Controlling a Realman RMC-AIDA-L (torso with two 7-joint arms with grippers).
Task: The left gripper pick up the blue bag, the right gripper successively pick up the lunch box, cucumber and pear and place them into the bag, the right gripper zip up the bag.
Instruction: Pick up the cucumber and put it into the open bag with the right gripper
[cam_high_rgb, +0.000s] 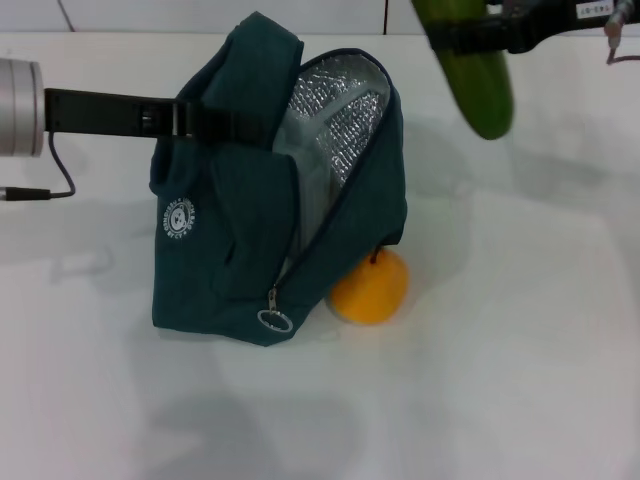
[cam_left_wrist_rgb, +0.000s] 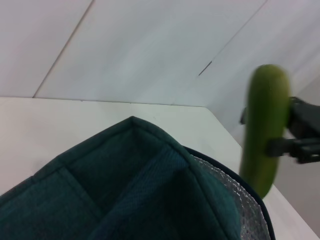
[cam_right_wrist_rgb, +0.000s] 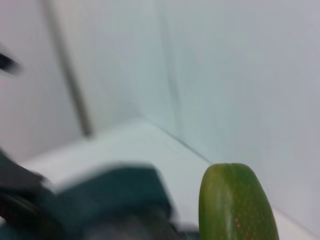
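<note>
Held aloft, the long smooth dark green cucumber (cam_high_rgb: 474, 75) is clamped around its middle by the right gripper (cam_high_rgb: 470, 32); its rigid, slick skin demands a firm mid-body hold. Opposite, the left gripper (cam_high_rgb: 215, 120) has its jaws closed on the soft, limp teal fabric bag (cam_high_rgb: 225, 230) at the rim.

The blue bag (cam_high_rgb: 250, 200) stands in the middle of the worktop (cam_high_rgb: 520, 380), its open mouth turned up and toward the robot's right. The left hand (cam_high_rgb: 235, 122) reaches in from the left and grips the bag's top edge. The pear (cam_high_rgb: 370, 288) sits on the worktop touching the bag's lower right corner, on the near side. The cucumber (cam_high_rgb: 472, 70) hangs in the air above and right of the bag's mouth, clamped in the right hand (cam_high_rgb: 470, 35) at the far right.
</note>
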